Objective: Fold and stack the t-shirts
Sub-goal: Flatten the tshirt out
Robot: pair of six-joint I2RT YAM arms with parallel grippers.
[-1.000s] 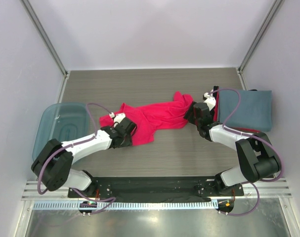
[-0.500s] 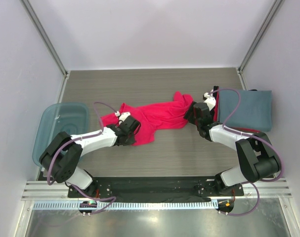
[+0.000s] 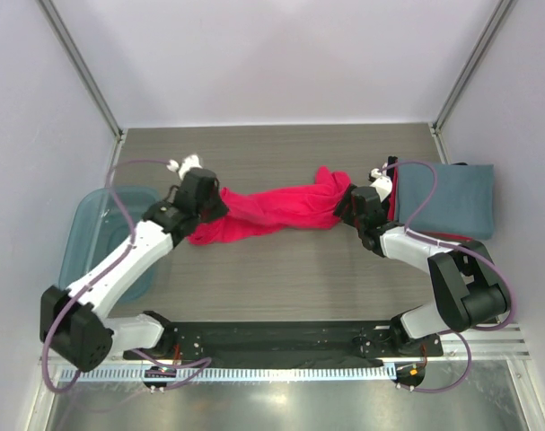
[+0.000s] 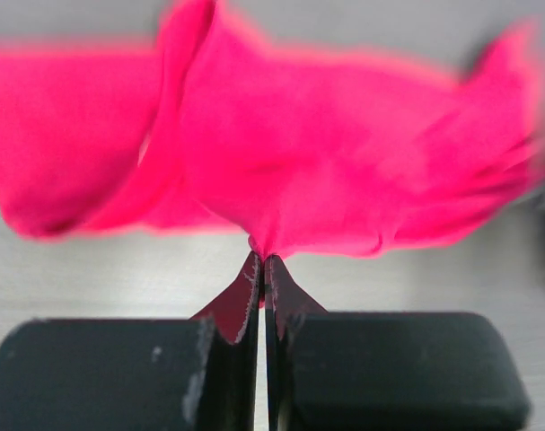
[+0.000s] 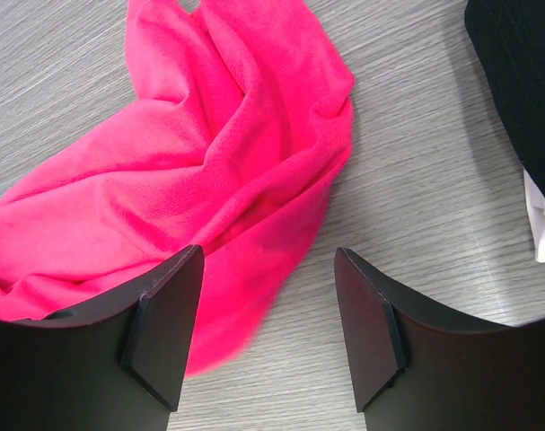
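The pink-red t-shirt (image 3: 272, 208) lies bunched in a long band across the middle of the table. My left gripper (image 3: 209, 208) is at its left end, shut on a pinch of the pink cloth (image 4: 344, 162), which hangs from the fingertips (image 4: 261, 262). My right gripper (image 3: 346, 206) stands open over the shirt's right end, and the pink fabric (image 5: 191, 153) reaches under its left finger (image 5: 164, 332) without being held. A folded blue-grey t-shirt (image 3: 452, 199) lies at the right with a red folded edge (image 3: 394, 205) showing beside it.
A translucent blue bin (image 3: 92, 242) stands at the left edge, partly under my left arm. In the right wrist view a black cloth edge (image 5: 523, 72) and something white (image 5: 543, 220) lie close to the right of the gripper. Walls and metal posts enclose the table.
My left gripper shut on the near left edge of the pink-red shirt and swung up and back with it, pulling the cloth into a narrower band. The right arm has not moved.
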